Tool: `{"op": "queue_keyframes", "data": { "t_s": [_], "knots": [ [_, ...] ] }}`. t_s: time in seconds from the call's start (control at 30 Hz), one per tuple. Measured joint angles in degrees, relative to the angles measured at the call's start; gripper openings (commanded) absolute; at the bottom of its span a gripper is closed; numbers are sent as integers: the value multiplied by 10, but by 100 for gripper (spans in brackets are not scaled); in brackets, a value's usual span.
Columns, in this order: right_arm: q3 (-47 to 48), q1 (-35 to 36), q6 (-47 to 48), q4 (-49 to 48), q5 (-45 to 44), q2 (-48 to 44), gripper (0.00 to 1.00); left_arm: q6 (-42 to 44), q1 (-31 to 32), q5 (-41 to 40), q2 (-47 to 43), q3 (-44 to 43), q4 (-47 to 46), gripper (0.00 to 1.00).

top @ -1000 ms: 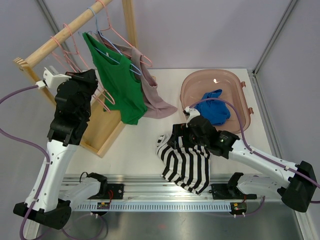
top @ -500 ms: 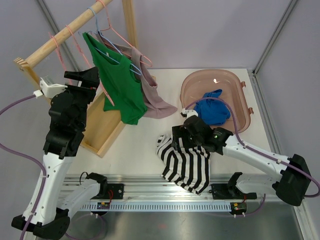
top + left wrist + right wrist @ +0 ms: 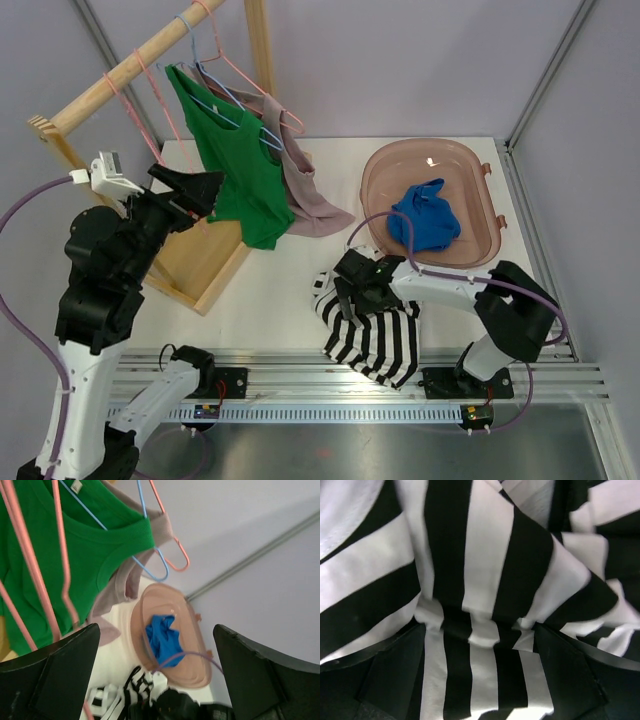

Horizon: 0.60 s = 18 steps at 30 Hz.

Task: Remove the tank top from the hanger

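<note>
Your left tool, fingers spread, had the green tank top just ahead of it, hanging from the wooden rail; your right tool, also spread, pressed into the striped shirt.

I was looking into a robotics lab cell rather than a home. Bare lavender-grey wall panels met in metal-framed corners. The white table ended in an aluminium rail fitted with small electronics boards, and a purple cable trailed loose. The wooden clothes rack and pink tub looked like staged props.
</note>
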<state>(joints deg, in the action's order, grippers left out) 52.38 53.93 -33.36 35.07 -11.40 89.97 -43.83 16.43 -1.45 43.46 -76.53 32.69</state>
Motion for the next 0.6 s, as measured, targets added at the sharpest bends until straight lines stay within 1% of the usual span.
{"op": "queue_keyframes", "data": {
  "t_s": [0.03,0.07,0.1,0.13,0.17,0.2,0.23,0.27,0.37,0.43,0.5,0.53,0.6],
  "knots": [
    [-6,0,-4,-11,7,14,86,13,0,11,-4,-8,16,99],
    [-9,0,-9,-20,13,23,60,29,0,26,-10,-15,31,99],
    [-7,0,-7,-26,20,23,44,44,0,39,-19,-21,47,99],
    [-7,1,-7,-34,24,25,33,58,0,51,-33,-24,58,99],
    [-7,2,-8,-43,32,26,16,71,0,63,-49,-25,67,99],
    [-7,3,-7,-51,40,26,9,80,0,71,-63,-25,74,99],
    [-7,4,-7,-58,47,26,6,91,0,82,-82,-25,81,99],
    [-7,5,-6,-62,49,26,0,100,0,91,-104,-25,84,99],
    [-7,7,1,-61,50,17,0,122,0,114,-163,-26,85,99],
    [-6,8,6,-51,47,-5,0,134,0,129,-192,-26,84,99],
    [1,9,12,-34,39,-46,0,143,0,143,-210,-25,83,99],
    [16,9,17,-16,26,-77,0,147,0,149,-216,-22,84,99],
    [43,9,24,2,7,-110,0,154,0,159,-224,-13,85,99]
  ]
}}
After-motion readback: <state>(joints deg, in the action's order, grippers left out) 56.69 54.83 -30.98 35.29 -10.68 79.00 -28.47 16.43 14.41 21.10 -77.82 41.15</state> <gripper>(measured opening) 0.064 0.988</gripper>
